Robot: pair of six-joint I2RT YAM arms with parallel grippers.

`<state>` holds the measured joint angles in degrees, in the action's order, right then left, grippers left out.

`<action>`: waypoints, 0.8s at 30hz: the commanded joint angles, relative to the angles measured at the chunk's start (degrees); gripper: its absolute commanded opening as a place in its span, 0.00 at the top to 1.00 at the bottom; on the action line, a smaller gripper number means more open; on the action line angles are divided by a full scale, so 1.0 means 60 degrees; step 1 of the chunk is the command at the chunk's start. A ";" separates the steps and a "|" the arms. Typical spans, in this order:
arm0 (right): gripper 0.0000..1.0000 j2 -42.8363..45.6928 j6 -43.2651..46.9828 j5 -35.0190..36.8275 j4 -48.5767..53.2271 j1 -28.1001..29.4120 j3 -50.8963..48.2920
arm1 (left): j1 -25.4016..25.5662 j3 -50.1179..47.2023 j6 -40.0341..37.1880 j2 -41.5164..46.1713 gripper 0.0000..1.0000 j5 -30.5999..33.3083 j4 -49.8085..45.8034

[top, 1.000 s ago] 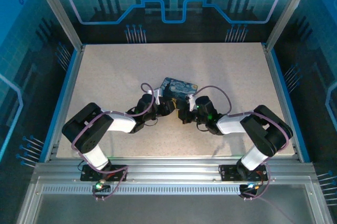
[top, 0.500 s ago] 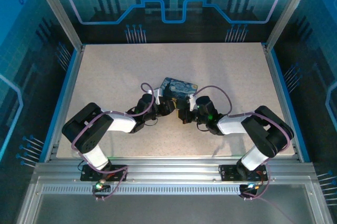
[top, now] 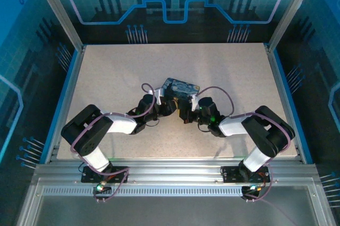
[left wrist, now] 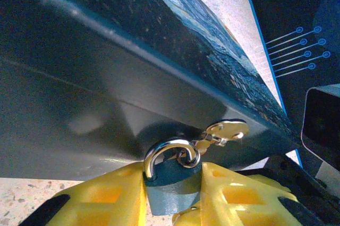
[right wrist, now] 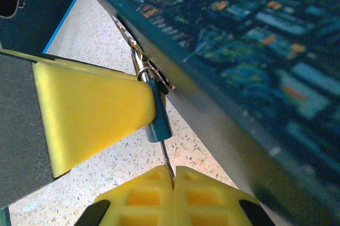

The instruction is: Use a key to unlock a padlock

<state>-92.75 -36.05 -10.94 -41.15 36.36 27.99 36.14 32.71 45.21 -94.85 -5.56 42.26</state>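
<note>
In the left wrist view the small blue-grey padlock stands upright between my left gripper's yellow fingers, which are shut on its body. Its silver shackle is closed and hooks through the box's metal latch. In the right wrist view my right gripper is shut on the thin key. The key's blade runs up to the underside of the padlock, which sits beside the left gripper's finger. From above, the left gripper and right gripper meet just in front of the box.
The swirl-printed box lies directly behind the padlock, its side wall close over both grippers. Speckled table spreads on all sides, bounded by blue rails and the frame posts.
The right wrist has edged slightly left toward the left gripper, and the box's top face looks unchanged from above. Both grips are unchanged.
</note>
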 commanded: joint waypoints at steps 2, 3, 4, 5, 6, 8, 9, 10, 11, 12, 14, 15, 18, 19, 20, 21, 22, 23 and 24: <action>1.00 -0.0228 -0.0034 0.0066 -0.1027 -0.0100 0.0015 | 0.0202 0.0304 0.0192 0.0297 0.71 -0.0128 0.0143; 1.00 -0.0266 -0.0014 0.0070 -0.1125 -0.0106 0.0001 | 0.0223 0.0313 0.0185 0.0295 0.71 -0.0135 0.0132; 1.00 -0.0301 0.0014 0.0055 -0.1247 -0.0112 -0.0001 | 0.0217 0.0323 0.0187 0.0290 0.71 -0.0128 0.0120; 1.00 -0.0338 0.0039 0.0051 -0.1374 -0.0127 -0.0006 | 0.0229 0.0325 0.0185 0.0295 0.71 -0.0135 0.0117; 1.00 -0.0373 0.0094 0.0051 -0.1533 -0.0145 -0.0014 | 0.0230 0.0320 0.0185 0.0290 0.71 -0.0131 0.0105; 1.00 -0.0431 0.0196 -0.0032 -0.1854 -0.0184 0.0004 | 0.0237 0.0320 0.0185 0.0284 0.71 -0.0128 0.0090; 1.00 -0.0467 0.0271 -0.0119 -0.1977 -0.0205 0.0044 | 0.0246 0.0327 0.0178 0.0295 0.71 -0.0128 0.0073; 1.00 -0.0493 0.0352 -0.0185 -0.2040 -0.0223 0.0101 | 0.0246 0.0320 0.0194 0.0288 0.71 -0.0128 0.0064; 1.00 -0.0516 0.0425 -0.0243 -0.2087 -0.0241 0.0150 | 0.0242 0.0320 0.0185 0.0295 0.71 -0.0141 0.0054; 1.00 -0.0557 0.0505 -0.0318 -0.2142 -0.0257 0.0217 | 0.0246 0.0328 0.0185 0.0295 0.71 -0.0146 0.0056; 1.00 -0.0634 0.0602 -0.0444 -0.2279 -0.0301 0.0314 | 0.0261 0.0335 0.0185 0.0309 0.71 -0.0157 0.0037; 1.00 -0.0687 0.0653 -0.0523 -0.2337 -0.0339 0.0347 | 0.0274 0.0335 0.0185 0.0310 0.71 -0.0157 0.0031; 1.00 -0.0804 0.0706 -0.0712 -0.2570 -0.0426 0.0432 | 0.0268 0.0335 0.0202 0.0324 0.71 -0.0170 0.0029; 1.00 -0.0829 0.0728 -0.0754 -0.2604 -0.0460 0.0455 | 0.0275 0.0338 0.0203 0.0321 0.71 -0.0187 0.0015; 1.00 -0.0854 0.0741 -0.0790 -0.2635 -0.0489 0.0471 | 0.0272 0.0335 0.0200 0.0325 0.71 -0.0186 0.0013; 1.00 -0.0872 0.0769 -0.0825 -0.2635 -0.0508 0.0501 | 0.0288 0.0335 0.0203 0.0333 0.71 -0.0186 0.0015; 1.00 -0.0873 0.0804 -0.0871 -0.2621 -0.0515 0.0555 | 0.0289 0.0348 0.0199 0.0335 0.71 -0.0186 0.0003; 1.00 -0.0871 0.0836 -0.0939 -0.2607 -0.0535 0.0582 | 0.0280 0.0339 0.0201 0.0336 0.71 -0.0186 -0.0019; 1.00 -0.0863 0.0850 -0.0984 -0.2597 -0.0553 0.0633 | 0.0285 0.0340 0.0196 0.0338 0.71 -0.0194 -0.0027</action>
<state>-97.67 -32.56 -15.64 -50.15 33.95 28.62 36.18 33.32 46.63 -94.65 -3.09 42.26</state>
